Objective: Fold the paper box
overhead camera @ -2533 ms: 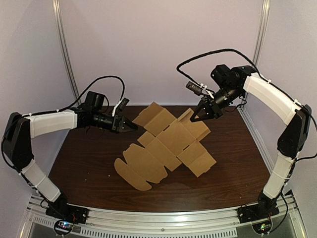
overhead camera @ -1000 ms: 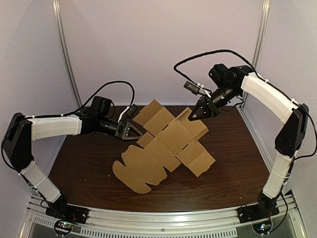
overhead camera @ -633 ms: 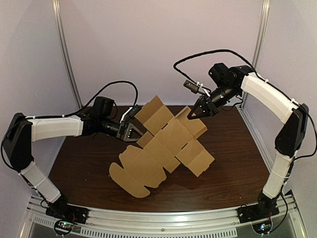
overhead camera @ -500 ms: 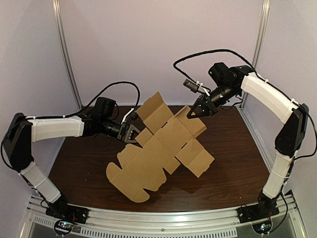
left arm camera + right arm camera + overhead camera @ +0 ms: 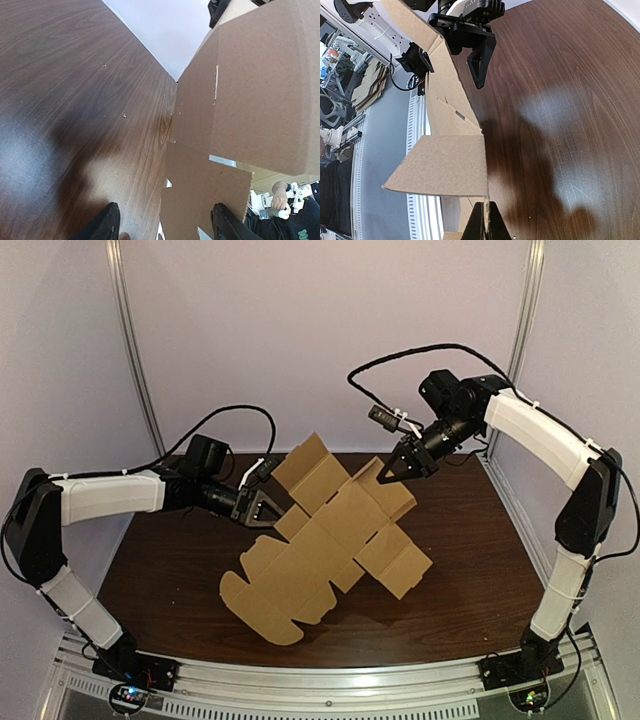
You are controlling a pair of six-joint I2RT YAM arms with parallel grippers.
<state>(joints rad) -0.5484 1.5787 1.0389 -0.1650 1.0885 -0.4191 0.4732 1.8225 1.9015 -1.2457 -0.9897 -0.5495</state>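
Brown corrugated cardboard, a single unfolded box blank (image 5: 320,540) with many flaps, lies diagonally across the middle of the one dark wood-grain tabletop (image 5: 470,590) in the top view. Its rounded near-left end reaches toward the front edge and its far flaps are raised off the surface. Two arms reach in. The left gripper (image 5: 268,508), its fingers spread apart, sits at the blank's left edge. The right gripper (image 5: 388,472) is pinched together on the corner of a far flap. Bare wood lies open at the near right and along the left side, and the blank's edges stay inside the tabletop. From the left wrist, two black fingertips (image 5: 109,220) stand wide apart at the bottom of the frame. A cardboard panel edge rises between them without clear contact, and free tabletop stretches off to the left. From the right wrist, the two fingers are closed to a narrow point at the bottom, with the cardboard flap's corner running down into them. Open wood fills the right of that frame.
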